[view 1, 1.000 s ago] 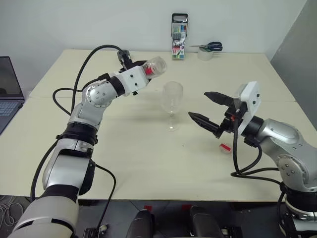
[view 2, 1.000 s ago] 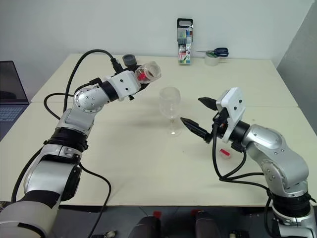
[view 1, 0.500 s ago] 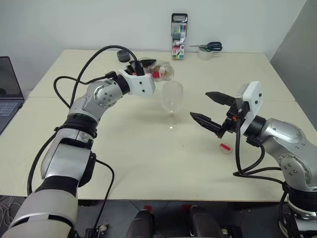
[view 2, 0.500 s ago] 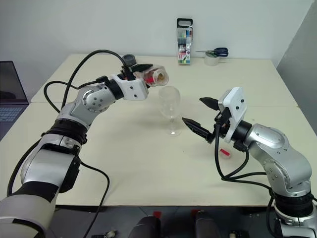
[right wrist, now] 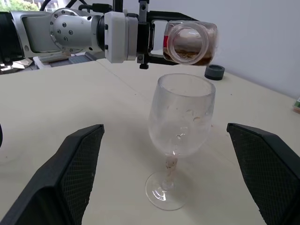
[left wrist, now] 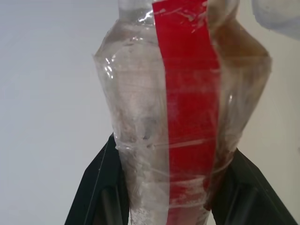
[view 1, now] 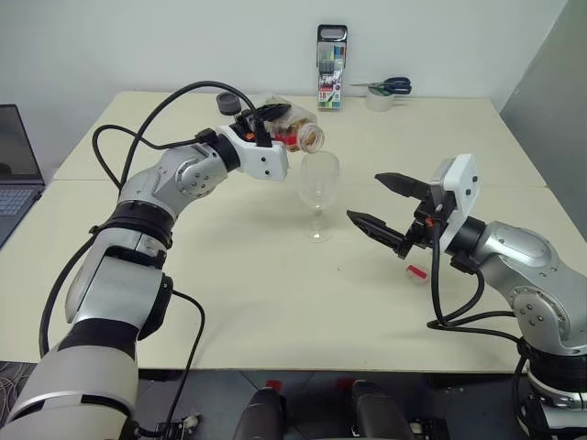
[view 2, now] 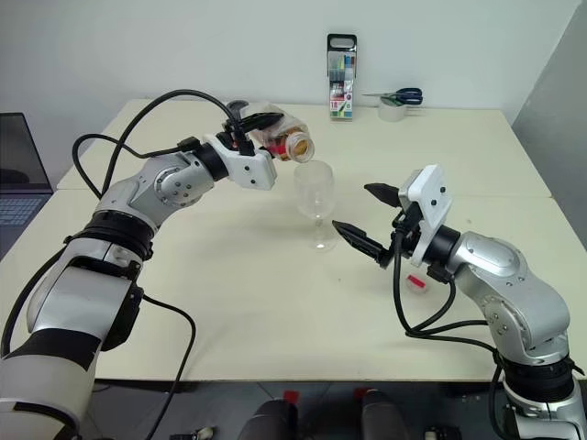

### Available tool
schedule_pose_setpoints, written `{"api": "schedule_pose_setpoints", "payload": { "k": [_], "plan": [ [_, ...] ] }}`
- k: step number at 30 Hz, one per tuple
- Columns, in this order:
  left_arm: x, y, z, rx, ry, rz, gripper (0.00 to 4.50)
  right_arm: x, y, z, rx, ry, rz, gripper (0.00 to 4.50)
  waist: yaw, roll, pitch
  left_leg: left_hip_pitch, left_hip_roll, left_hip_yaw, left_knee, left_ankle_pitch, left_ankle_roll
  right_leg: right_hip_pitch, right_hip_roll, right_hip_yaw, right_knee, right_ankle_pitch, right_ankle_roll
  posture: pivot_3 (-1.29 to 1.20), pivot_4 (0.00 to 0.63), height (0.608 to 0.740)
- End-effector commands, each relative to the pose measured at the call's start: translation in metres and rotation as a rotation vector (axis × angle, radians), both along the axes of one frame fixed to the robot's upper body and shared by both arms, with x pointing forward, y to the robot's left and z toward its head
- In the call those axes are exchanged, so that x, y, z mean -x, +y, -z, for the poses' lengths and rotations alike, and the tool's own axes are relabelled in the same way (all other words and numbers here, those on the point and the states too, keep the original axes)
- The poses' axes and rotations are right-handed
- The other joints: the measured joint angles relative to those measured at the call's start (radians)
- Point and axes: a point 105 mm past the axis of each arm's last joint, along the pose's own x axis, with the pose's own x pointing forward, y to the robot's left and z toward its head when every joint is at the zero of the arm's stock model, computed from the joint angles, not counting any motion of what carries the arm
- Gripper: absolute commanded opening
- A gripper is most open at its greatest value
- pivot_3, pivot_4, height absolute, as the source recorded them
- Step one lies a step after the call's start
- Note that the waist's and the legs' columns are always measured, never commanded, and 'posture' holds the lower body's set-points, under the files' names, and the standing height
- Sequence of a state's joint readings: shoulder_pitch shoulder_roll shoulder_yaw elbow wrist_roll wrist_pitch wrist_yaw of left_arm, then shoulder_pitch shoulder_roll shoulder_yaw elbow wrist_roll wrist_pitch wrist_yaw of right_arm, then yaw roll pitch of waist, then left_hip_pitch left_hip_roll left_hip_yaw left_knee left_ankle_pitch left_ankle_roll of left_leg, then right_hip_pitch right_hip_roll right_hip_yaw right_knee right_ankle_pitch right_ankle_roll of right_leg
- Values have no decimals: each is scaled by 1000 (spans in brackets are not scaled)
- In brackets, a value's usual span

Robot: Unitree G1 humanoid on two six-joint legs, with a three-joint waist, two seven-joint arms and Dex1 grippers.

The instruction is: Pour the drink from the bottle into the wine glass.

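Observation:
My left gripper (view 1: 272, 122) is shut on the bottle (view 1: 293, 132), a clear plastic one with a red label strip (left wrist: 185, 117). The bottle lies almost level, and its open mouth (right wrist: 187, 43) hangs just above the rim of the wine glass (view 1: 318, 186). The amber drink (right wrist: 199, 58) pools along the bottle's lower side near the mouth, and no stream shows. The wine glass (right wrist: 180, 117) stands upright on the table with droplets inside its bowl. My right gripper (view 1: 367, 198) hovers open to the right of the glass, pointing at it without touching it.
A red cap (view 1: 417, 272) lies on the table (view 1: 275, 293) under my right arm. At the back stand a pack of markers (view 1: 332, 80), scissors (view 1: 390, 87), a tape roll (view 1: 379, 99) and a small dark round piece (view 1: 227, 98). A laptop (view 1: 14, 174) sits at the far left.
My left arm rolled the bottle over and brought it right, from tilted away to lying level with its mouth over the glass rim. The right gripper stayed still.

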State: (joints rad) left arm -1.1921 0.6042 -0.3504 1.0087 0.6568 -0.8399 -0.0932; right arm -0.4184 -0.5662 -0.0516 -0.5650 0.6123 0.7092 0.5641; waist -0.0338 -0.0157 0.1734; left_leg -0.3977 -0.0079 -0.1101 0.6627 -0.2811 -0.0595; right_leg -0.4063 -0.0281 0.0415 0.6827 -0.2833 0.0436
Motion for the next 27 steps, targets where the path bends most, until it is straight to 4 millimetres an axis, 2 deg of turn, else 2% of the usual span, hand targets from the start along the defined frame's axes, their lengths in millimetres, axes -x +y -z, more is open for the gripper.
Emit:
{"api": "schedule_pose_setpoints", "payload": {
  "k": [1,27],
  "plan": [
    [3,1,-31,20,-100,2,1713,7,6,-11,-9,-55,-25,4500,0,0,0,0,0,0,0,0,0,0,0,0,0,0,0,0,150,740],
    [1,3,-47,-20,-217,-28,1713,10,18,-4,-32,-42,-3,4500,0,0,0,0,0,0,0,0,0,0,0,0,0,0,0,0,150,740]
  ]
}}
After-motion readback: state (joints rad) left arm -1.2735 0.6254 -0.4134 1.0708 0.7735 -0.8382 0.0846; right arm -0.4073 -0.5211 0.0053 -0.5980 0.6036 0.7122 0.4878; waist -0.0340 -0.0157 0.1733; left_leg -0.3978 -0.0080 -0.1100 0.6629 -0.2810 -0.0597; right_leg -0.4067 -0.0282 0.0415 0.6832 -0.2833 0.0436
